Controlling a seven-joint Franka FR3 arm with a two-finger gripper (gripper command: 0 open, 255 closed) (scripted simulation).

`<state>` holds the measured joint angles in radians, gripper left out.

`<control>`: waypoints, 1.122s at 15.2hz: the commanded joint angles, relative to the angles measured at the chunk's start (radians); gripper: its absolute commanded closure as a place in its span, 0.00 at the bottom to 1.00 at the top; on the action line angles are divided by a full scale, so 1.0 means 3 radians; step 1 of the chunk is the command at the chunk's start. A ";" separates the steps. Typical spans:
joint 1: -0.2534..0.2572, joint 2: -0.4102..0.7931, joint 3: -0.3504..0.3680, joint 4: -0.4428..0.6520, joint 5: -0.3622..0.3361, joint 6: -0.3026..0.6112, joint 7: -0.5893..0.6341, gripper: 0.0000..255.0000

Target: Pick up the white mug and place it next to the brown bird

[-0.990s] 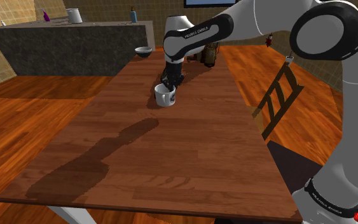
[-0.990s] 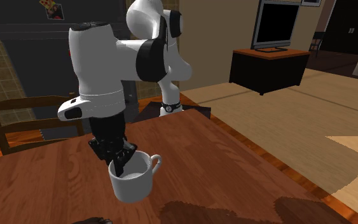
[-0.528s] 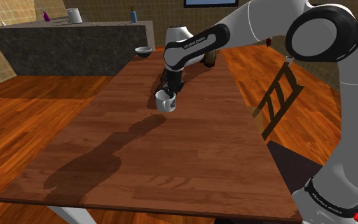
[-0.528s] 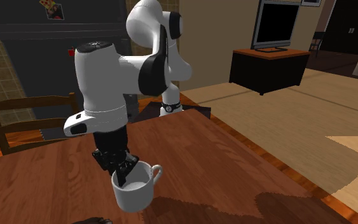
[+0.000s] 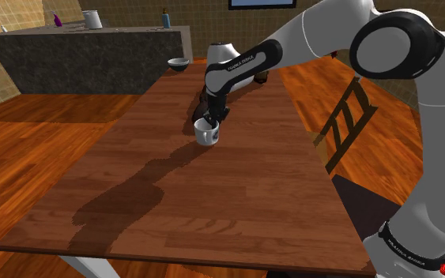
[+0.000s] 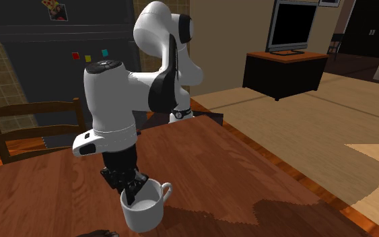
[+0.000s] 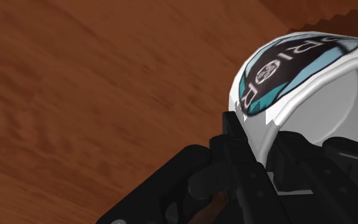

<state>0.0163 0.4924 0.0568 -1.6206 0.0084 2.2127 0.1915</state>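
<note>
**Tool.** The tool (image 6: 131,189) points down and is closed on the wall of the mug (image 6: 143,212) at the rim, with one finger inside the cup and the other outside. In the wrist view the white wall passes between the two black fingers.

**Mug.** It hangs upright under the tool near the middle of the table (image 5: 213,197), towards its far half. Whether its base touches the wood cannot be told. The handle (image 6: 165,192) points away from the tool. A printed badge (image 7: 279,70) is on the outer wall.

**Handling.** Judged rigid, smooth, moderately heavy, and liable to chip.
- A rim pinch is off-centre, so expect tilt or slip.
- Grip firmly and move slowly.
- The handle is a poorer hold.
</note>
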 commanded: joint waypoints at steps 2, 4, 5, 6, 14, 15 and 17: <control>0.0000 0.0007 0.0000 0.0006 0.0000 0.0003 0.0000 1.00; 0.0000 0.0007 0.0000 0.0006 0.0000 0.0003 0.0000 1.00; 0.0000 0.0007 0.0000 0.0006 0.0000 0.0003 0.0000 0.00; 0.0000 0.0007 0.0000 0.0006 0.0000 0.0003 0.0000 0.00; -0.0012 -0.0203 0.0003 0.0116 0.0009 -0.0317 -0.0005 0.00; -0.0012 -0.0203 0.0003 0.0116 0.0009 -0.0317 -0.0005 0.00; -0.0012 -0.0203 0.0003 0.0116 0.0009 -0.0317 -0.0005 0.00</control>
<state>0.0130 0.4332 0.0578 -1.5857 0.0111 2.1199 0.1902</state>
